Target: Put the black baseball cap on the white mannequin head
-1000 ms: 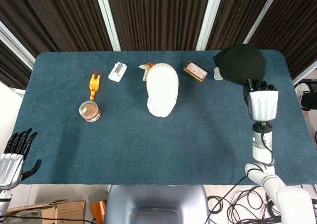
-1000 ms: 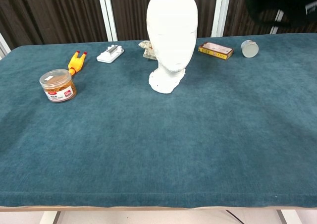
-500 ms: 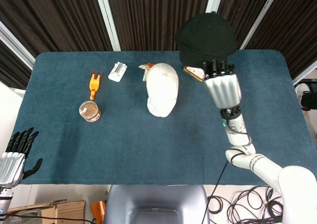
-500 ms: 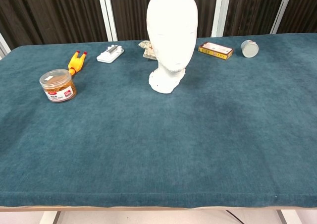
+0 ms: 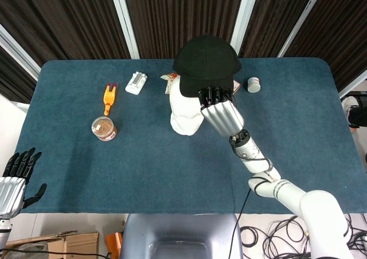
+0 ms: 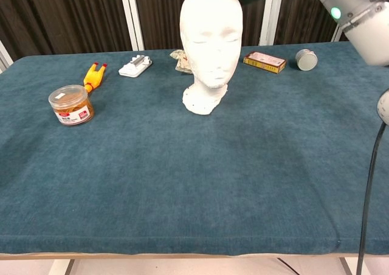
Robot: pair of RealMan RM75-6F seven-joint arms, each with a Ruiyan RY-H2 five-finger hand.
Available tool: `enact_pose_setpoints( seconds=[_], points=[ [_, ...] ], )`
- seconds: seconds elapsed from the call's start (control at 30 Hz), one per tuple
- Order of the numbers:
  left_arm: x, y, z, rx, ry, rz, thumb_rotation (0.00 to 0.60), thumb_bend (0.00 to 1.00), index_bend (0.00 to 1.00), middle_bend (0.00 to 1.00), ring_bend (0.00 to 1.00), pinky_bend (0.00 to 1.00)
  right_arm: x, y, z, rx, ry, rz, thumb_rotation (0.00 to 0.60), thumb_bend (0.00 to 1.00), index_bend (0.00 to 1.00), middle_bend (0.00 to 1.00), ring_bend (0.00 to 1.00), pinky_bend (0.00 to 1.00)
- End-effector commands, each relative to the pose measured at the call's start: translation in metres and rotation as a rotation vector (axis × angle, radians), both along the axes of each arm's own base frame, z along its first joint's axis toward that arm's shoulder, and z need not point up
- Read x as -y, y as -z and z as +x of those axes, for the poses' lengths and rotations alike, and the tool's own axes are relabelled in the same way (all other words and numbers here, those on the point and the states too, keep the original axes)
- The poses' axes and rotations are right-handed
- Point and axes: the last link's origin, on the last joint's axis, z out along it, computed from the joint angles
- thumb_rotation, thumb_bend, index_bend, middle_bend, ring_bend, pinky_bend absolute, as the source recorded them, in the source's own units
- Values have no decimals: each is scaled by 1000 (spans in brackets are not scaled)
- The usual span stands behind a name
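Since the earlier frames, the cap (image 5: 205, 61) has travelled from the upper right of the head view leftward to the upper centre, and the right hand (image 5: 218, 110) carrying it has moved with it. In the head view the black cap now overlaps the top of the mannequin head (image 5: 186, 113), hiding its upper part; whether the cap touches the head or hangs above it cannot be told. The right hand grips the cap at its near edge, dark fingers (image 5: 209, 95) curled onto the fabric, with the forearm reaching in from the lower right. In the chest view the white mannequin head stands upright at upper centre, face toward the camera, with a dark edge of the cap at the top border above it; the right arm (image 6: 358, 16) shows in the upper right corner. The left hand (image 5: 17, 176) sits at the lower left corner of the head view, over the table's left edge, fingers spread and holding nothing. On the blue table (image 5: 143, 167), left of the head, lie a white block (image 5: 136, 82), an orange toy (image 5: 109, 98) and a small jar (image 5: 104, 128). A small round tin (image 5: 254, 85) lies to the right, and the chest view shows a yellow box (image 6: 264, 61) just left of it.
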Motion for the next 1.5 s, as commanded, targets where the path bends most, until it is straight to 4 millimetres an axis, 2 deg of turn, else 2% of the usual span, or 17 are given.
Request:
enact_pose_setpoints(
  seconds=[0.03, 0.2, 0.43, 0.57, 0.8, 1.1, 1.17, 1.27, 1.37, 1.4, 1.47, 1.5],
  points=[
    [-1, 1, 0, -2, -2, -3, 600, 367, 0, 0, 0, 0, -4, 8, -8, -7, 7, 30, 600, 414, 962, 718, 754, 991],
    [-5, 5, 2, -1, 2, -17, 600, 368, 0, 0, 0, 0, -10, 21, -7, -22, -13, 62, 600, 414, 963, 719, 754, 991],
    [-8, 6, 3, 2, 6, -25, 600, 368, 0, 0, 0, 0, -32, 38, -8, -83, -98, 77, 600, 414, 964, 720, 755, 991],
    [-9, 7, 4, 3, 10, -31, 600, 369, 0, 0, 0, 0, -42, 46, -13, -109, -106, 90, 600, 414, 966, 721, 756, 991],
    [-8, 5, 4, 5, 8, -24, 600, 368, 0, 0, 0, 0, -51, 55, -19, -134, -114, 110, 600, 414, 966, 722, 756, 991],
    [-7, 5, 3, 4, -2, -27, 600, 368, 0, 0, 0, 0, -59, 71, -35, -146, -85, 160, 600, 414, 953, 722, 757, 987],
    [-7, 5, 2, 2, -9, -27, 600, 368, 0, 0, 0, 0, -59, 73, -39, -140, -69, 165, 600, 414, 884, 722, 751, 977],
    [-8, 5, 2, 3, -10, -29, 600, 369, 0, 0, 0, 0, -60, 75, -43, -133, -64, 177, 600, 413, 692, 710, 720, 961],
    [-8, 5, 3, 3, -9, -30, 600, 368, 0, 0, 0, 0, -60, 75, -45, -128, -56, 182, 600, 408, 554, 672, 692, 950],
    [-8, 5, 3, 3, -9, -31, 600, 368, 0, 0, 0, 0, -59, 76, -46, -123, -47, 185, 600, 386, 450, 629, 664, 936],
    [-8, 6, 3, 2, -9, -34, 600, 368, 0, 0, 0, 0, -58, 76, -50, -106, -10, 190, 600, 278, 133, 464, 551, 859],
    [-8, 6, 3, 2, -9, -37, 600, 368, 0, 0, 0, 0, -57, 76, -52, -93, 12, 196, 600, 216, 41, 384, 488, 815]
  ],
)
